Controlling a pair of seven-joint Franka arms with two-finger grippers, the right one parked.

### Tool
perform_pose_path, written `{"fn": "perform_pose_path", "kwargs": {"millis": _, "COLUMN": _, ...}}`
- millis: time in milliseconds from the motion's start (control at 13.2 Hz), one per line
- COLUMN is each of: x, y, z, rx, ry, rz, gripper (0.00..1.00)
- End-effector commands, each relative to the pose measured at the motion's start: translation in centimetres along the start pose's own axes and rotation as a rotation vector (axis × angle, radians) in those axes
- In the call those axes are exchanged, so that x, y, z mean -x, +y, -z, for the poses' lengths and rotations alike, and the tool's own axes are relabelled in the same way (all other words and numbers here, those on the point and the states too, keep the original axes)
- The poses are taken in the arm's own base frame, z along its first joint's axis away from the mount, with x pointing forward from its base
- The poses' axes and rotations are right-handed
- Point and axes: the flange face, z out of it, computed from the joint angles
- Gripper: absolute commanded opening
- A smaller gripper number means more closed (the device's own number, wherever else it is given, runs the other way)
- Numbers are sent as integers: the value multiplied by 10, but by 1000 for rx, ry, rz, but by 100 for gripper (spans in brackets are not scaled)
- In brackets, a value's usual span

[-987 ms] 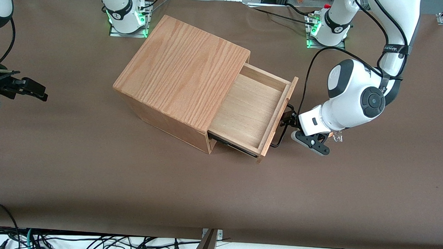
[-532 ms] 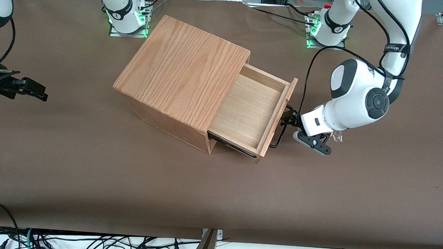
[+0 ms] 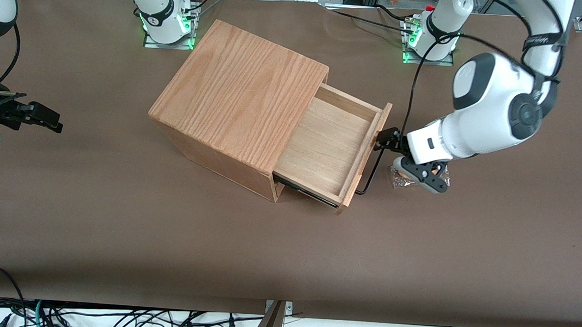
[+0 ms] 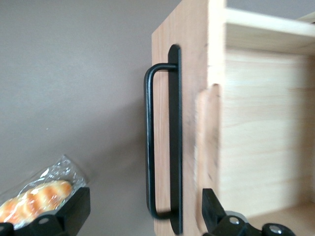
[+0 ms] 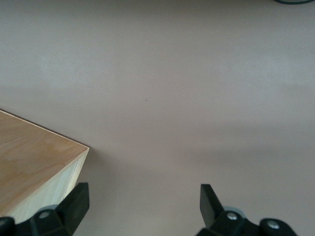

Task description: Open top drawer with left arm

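Note:
The top drawer [image 3: 328, 145] stands pulled well out of the oak-grain cabinet [image 3: 240, 92], its pale inside bare. Its thin black wire handle [image 3: 369, 179] shows on the drawer front [image 4: 189, 98]. The left arm [image 3: 489, 113] hangs just in front of that drawer front, with its gripper [image 3: 388, 140] raised near the front's upper edge. In the left wrist view the gripper [image 4: 142, 216] is open. Its two fingers [image 4: 74, 214] are spread wide, clear of the handle [image 4: 149, 147], and hold nothing.
A clear packet of bread [image 3: 401, 177] lies on the brown table under the wrist, in front of the drawer; it also shows as the bread packet [image 4: 34, 194] in the left wrist view. Two arm bases [image 3: 429, 34] stand farther from the camera than the cabinet.
The left arm has risen, uncovering the bread packet. The drawer has stayed where it was.

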Motion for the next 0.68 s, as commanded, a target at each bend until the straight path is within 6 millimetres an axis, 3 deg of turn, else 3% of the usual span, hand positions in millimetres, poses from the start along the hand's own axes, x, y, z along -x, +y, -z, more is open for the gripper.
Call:
{"fn": "perform_pose_path", "kwargs": {"millis": 0, "x": 24, "y": -18, "z": 56, "rx": -10, "ry": 11, "rz": 23, "gripper": 100}}
{"fn": "perform_pose_path", "kwargs": {"millis": 456, "x": 64, "y": -92, "z": 108, "rx": -242, "ry": -50, "rz": 110, "gripper": 100}}
{"fn": "perform_pose_path", "kwargs": {"millis": 608, "x": 78, "y": -96, "z": 135, "rx": -392, "ry": -46, "rz": 137, "gripper": 100}}
